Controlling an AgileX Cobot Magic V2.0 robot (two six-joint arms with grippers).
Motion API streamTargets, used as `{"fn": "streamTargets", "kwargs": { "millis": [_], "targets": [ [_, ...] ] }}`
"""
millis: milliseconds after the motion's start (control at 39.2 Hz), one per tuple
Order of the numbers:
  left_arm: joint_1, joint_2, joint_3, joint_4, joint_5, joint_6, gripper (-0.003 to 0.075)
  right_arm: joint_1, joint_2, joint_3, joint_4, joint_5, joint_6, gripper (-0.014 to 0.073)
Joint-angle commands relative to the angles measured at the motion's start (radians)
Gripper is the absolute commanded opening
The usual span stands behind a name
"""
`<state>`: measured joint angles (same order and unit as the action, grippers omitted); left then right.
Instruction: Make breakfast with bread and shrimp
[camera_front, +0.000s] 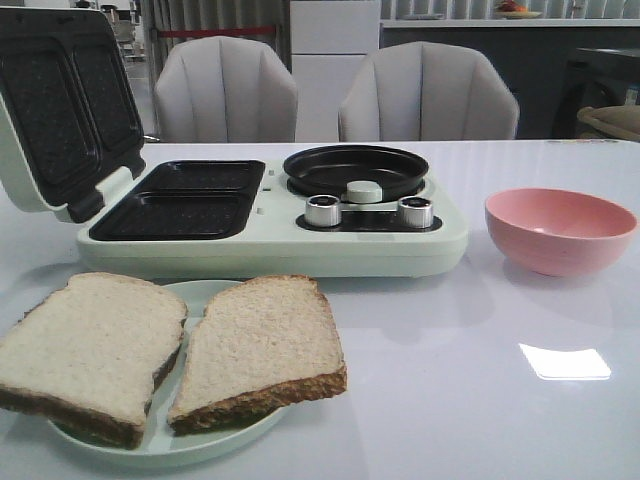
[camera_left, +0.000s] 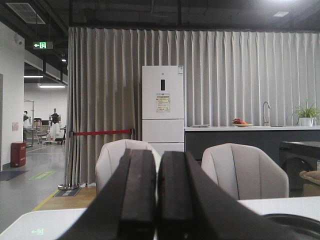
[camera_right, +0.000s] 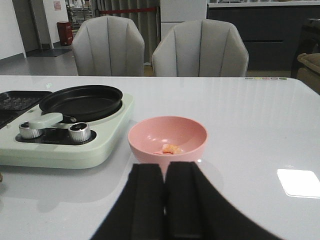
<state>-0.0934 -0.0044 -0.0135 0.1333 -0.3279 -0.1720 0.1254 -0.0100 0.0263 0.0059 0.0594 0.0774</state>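
Bread (camera_front: 175, 350) sits at about seven o'clock in the front view: two square slices with dark crusts, side by side and slightly apart along their inner edges, both lying on a pale green plate (camera_front: 175, 448) on the white counter (camera_front: 470, 400). Just behind the plate, toward twelve o'clock, stands a pale green breakfast maker (camera_front: 270, 245) with its sandwich lid (camera_front: 60, 100) swung open and upright at ten o'clock, two dark ribbed sandwich wells (camera_front: 190, 200) bare, and a round black pan (camera_front: 355, 170) seated on its right half, with two silver knobs (camera_front: 322, 211) in front of the pan. At three o'clock, apart from the appliance, rests a pink bowl (camera_front: 558, 230); the right wrist view shows shrimp (camera_right: 171, 148) as a small pink-orange piece lying on the bowl's floor. Neither arm shows in the front view. The left gripper (camera_left: 157, 200) points out over the counter toward two grey chairs (camera_left: 245, 170), its two dark fingers slightly apart and nothing between them. The right gripper (camera_right: 165, 200) hangs just short of the pink bowl, its fingers likewise slightly apart.
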Motion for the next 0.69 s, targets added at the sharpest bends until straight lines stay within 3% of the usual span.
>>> {"fn": "streamTargets", "kwargs": {
  "millis": [0,357,485,663],
  "targets": [
    [0.000,-0.010,-0.101,-0.004,-0.028,-0.030,0.0114,-0.005,-0.022,-0.016,-0.014,-0.074,-0.009,0.0140],
    [0.000,0.237,-0.514,-0.006,0.613,-0.030,0.0114,-0.005,-0.022,-0.016,-0.014,-0.074,-0.009,0.0140],
    [0.000,0.322,-0.541,-0.009,0.691,-0.030,0.0114,-0.005,-0.022,-0.016,-0.014,-0.074,-0.009,0.0140],
    [-0.019,0.381,-0.515,-0.035,0.668,-0.030,0.0114,-0.005,-0.022,-0.016,-0.014,-0.074,-0.009,0.0140]
  ]
}}
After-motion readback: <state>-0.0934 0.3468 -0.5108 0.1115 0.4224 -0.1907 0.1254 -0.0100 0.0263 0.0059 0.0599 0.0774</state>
